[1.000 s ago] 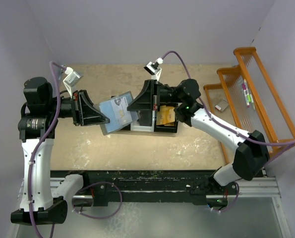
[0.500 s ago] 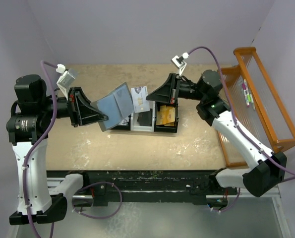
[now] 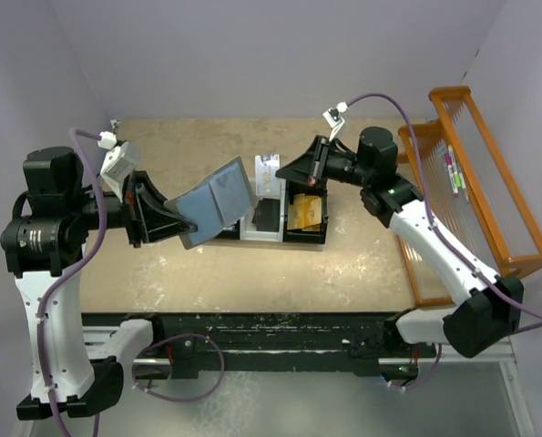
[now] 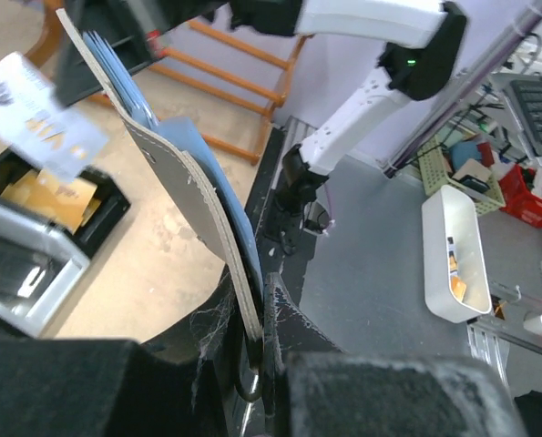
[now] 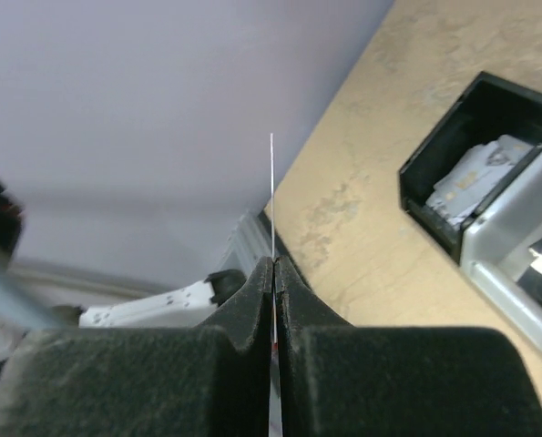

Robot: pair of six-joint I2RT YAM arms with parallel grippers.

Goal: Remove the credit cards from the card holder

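My left gripper is shut on the lower edge of the card holder, a grey-blue bifold held tilted above the table. In the left wrist view the card holder stands edge-on, pinched between the jaws of the left gripper. My right gripper is shut on a white credit card, clear of the holder and over the far side of the bin tray. The right wrist view shows that card as a thin line rising from the right gripper. The same card is held by the right gripper in the left wrist view.
A black-and-white three-compartment bin tray sits mid-table, with orange-gold cards in its right compartment and white/silver cards in another. An orange wire rack stands along the right edge.
The right gripper has pulled the white card out of the holder and carried it right and toward the back. The left arm has turned the holder slightly.
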